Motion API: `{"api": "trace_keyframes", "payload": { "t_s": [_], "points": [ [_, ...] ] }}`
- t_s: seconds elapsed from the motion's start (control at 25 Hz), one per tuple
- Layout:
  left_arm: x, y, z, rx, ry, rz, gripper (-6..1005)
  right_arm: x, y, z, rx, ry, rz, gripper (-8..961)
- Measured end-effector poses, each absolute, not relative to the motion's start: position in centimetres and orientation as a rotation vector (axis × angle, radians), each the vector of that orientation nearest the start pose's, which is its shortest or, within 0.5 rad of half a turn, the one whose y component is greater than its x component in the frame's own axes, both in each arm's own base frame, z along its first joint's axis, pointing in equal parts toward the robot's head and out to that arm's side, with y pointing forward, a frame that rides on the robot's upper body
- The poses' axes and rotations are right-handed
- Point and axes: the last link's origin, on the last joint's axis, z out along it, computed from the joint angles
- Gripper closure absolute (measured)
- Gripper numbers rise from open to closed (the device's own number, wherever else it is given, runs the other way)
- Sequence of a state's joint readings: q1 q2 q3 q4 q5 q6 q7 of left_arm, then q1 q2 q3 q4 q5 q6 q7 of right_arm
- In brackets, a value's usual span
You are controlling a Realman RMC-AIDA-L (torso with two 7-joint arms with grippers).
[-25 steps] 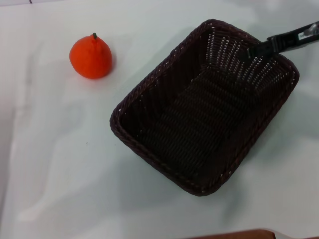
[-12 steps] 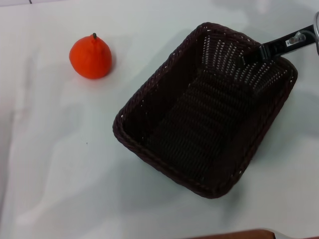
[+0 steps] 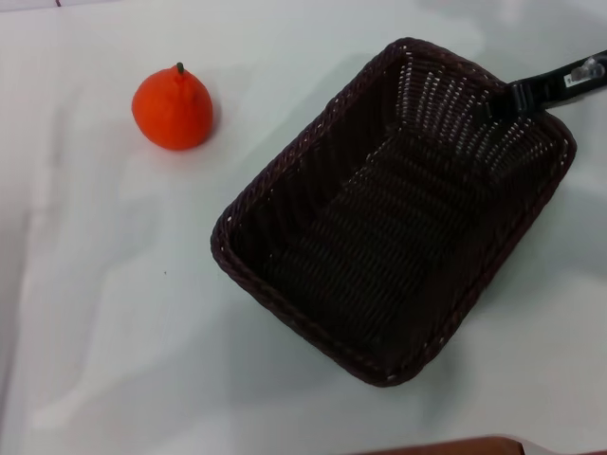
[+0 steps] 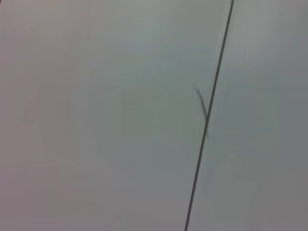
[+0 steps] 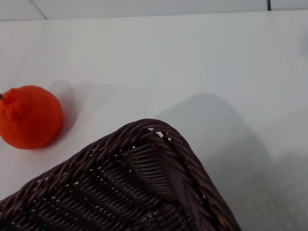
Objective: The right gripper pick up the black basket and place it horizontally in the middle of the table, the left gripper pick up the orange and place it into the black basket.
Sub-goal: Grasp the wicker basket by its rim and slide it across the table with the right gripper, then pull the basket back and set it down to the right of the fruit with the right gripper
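Observation:
The black basket [image 3: 302,142] lies slanted on the white table [image 3: 114,313], right of the middle. My right gripper [image 3: 495,102], a slim black arm with a white label, comes in from the upper right and is closing on the basket's far right rim. The right wrist view shows a corner of the basket [image 5: 159,130] close up. The orange [image 3: 173,109] sits on the table at the far left, apart from the basket; it also shows in the right wrist view [image 5: 30,117]. My left gripper is out of view; its wrist view shows only a plain pale surface.
A brown wooden edge strip [image 3: 455,445] runs along the table's near edge. A thin dark line [image 4: 207,115] crosses the pale surface in the left wrist view.
The basket has shifted and turned slightly with the right gripper at its rim. The orange has not moved.

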State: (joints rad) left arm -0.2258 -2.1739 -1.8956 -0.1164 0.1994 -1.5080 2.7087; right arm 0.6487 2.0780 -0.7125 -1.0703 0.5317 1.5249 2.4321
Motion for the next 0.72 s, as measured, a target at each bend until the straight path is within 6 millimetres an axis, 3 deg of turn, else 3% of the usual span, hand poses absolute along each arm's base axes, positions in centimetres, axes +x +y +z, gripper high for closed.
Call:
{"api": "trace_keyframes", "payload": {
  "t_s": [0.12, 0.36, 0.52, 0.72],
  "points": [
    [-34.2, 25.0, 0.4, -1.394, -0.578, -0.991, 115, 26.4, 36.8, 6.1, 1.737, 2.548, 0.646, 704],
    [-33.7, 25.1, 0.8, -1.403, -0.483, -0.955, 115, 27.5, 35.3, 6.7, 2.04, 2.466, 0.663, 711],
    [-33.7, 25.6, 1.1, -1.399, -0.455, -0.929, 115, 28.6, 34.0, 7.2, 2.278, 2.328, 0.701, 711],
    [-33.6, 26.9, 1.0, -1.415, -0.472, -0.911, 115, 29.2, 33.1, 7.4, 2.446, 2.172, 0.708, 712]
  ]
}}
